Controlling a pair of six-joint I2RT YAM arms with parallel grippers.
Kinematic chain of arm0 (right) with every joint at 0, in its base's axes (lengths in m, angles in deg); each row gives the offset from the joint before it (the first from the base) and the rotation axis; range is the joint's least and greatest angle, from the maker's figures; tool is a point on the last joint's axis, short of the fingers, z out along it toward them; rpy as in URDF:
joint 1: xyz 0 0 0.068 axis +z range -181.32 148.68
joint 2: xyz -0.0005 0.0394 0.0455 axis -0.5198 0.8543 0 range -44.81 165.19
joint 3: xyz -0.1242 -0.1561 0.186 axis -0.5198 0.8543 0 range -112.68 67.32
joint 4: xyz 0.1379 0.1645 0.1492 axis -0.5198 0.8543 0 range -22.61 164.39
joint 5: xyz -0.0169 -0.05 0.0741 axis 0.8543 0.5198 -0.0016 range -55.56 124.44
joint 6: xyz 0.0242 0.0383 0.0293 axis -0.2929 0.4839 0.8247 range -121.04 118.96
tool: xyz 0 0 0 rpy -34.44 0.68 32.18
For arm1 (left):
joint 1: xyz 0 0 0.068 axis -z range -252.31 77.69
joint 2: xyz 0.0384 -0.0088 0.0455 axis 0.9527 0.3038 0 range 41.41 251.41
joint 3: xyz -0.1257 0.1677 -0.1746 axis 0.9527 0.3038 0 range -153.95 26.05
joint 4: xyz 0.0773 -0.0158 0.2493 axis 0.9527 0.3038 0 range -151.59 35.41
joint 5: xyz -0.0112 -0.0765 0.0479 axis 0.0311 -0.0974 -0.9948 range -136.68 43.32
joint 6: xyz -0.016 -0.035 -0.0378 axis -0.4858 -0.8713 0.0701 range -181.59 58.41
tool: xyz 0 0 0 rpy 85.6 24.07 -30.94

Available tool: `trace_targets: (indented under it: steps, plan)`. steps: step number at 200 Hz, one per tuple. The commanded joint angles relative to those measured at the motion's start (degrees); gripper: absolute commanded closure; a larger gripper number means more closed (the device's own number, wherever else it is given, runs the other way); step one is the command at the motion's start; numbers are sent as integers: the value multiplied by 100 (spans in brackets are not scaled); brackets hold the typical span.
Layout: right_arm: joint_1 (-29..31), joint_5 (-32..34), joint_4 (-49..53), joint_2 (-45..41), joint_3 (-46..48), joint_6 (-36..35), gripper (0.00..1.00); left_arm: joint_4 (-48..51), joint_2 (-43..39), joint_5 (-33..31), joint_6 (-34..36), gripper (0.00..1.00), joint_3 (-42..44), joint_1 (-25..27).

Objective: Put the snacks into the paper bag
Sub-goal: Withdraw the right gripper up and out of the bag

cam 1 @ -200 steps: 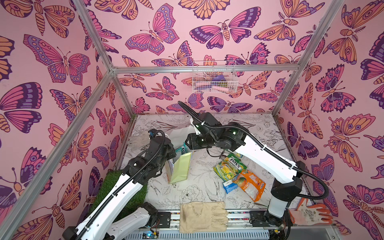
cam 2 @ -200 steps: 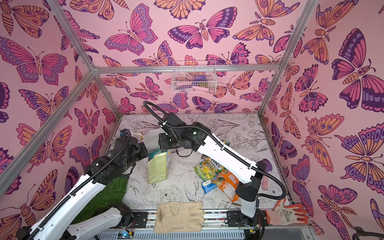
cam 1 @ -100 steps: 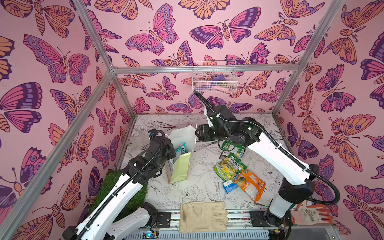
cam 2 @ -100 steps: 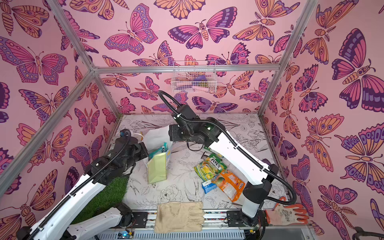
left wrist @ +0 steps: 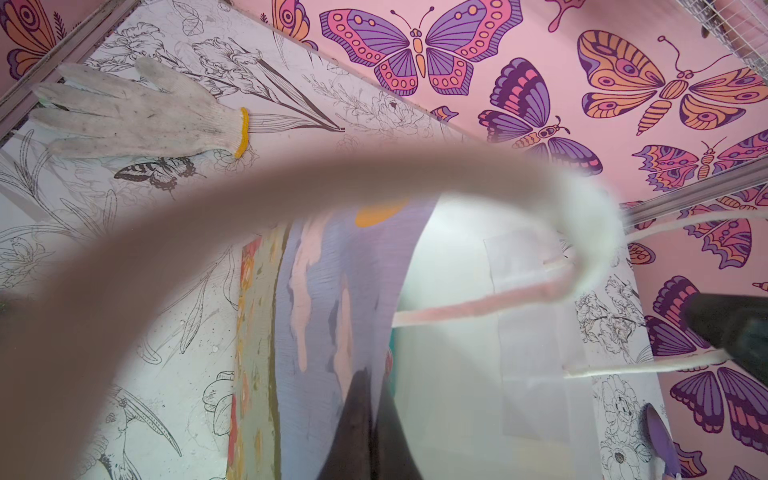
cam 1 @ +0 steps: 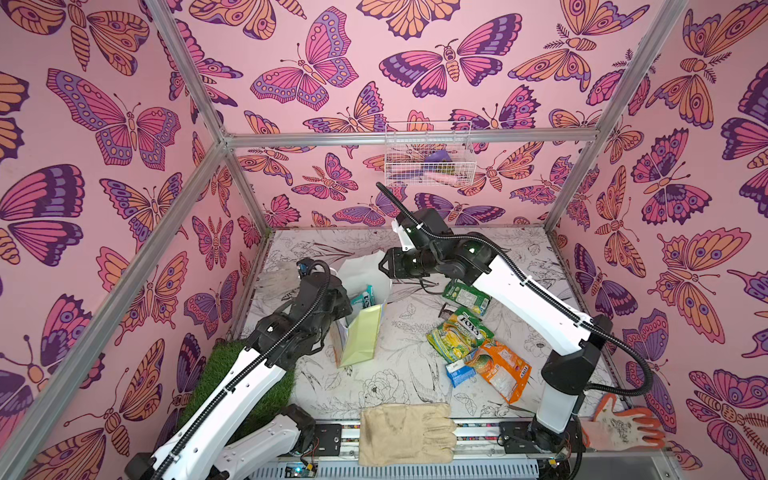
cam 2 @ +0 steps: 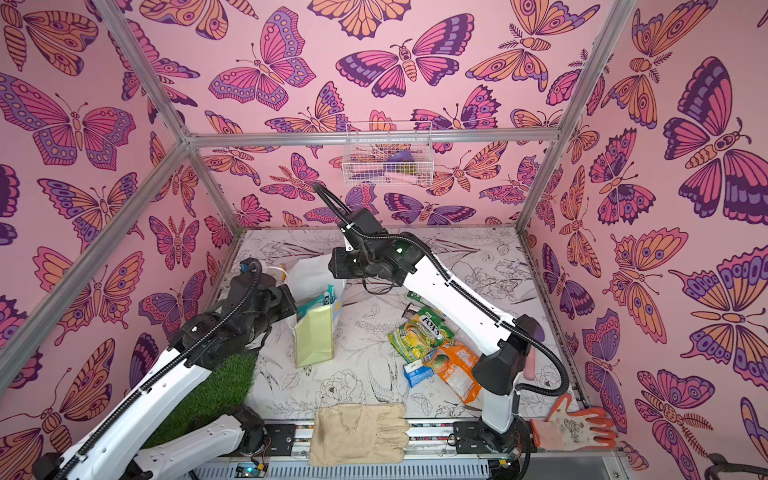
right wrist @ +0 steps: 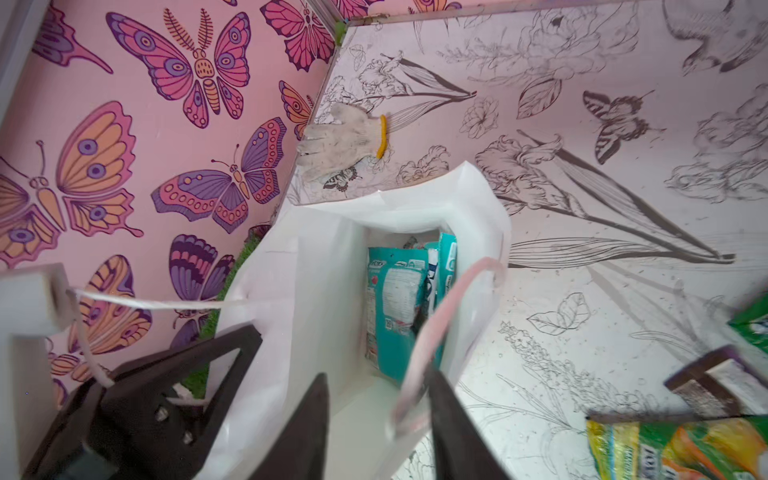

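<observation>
At the rim of the upright white-and-yellow-green paper bag (cam 1: 361,336), left gripper (left wrist: 365,390) clamps the wall to prop it open — right gripper (right wrist: 376,382) hovers above, jaws apart, empty.

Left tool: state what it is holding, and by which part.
The left tool is shut on the paper bag, pinching the top rim of the bag wall nearest that arm.
</observation>
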Motion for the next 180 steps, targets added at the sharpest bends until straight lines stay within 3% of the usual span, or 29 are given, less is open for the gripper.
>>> trace_targets:
  steps: [1, 24, 70, 103, 144, 180]
  plan:
    - [-53, -346, -463, -57, 229, 90, 100, -153, -147, -68, 61, 100, 13, 33]
    - [-52, -484, -1008, -426, 602, 101, 100, -168, -172, -104, 76, 100, 21, 28]
    - [-53, -473, -1205, -1103, 464, -292, 100, -298, 21, -147, 295, 100, -228, 3]
    - [-56, -535, -1865, -1874, 1522, -347, 100, -426, 268, -84, 418, 100, -364, -55]
    - [-119, -375, -1796, -2317, 3023, -202, 100, -604, 465, 189, 354, 100, -123, -129]
    - [-258, -442, -1655, -2474, 3346, -90, 100, -706, 548, 411, 279, 100, -75, -131]
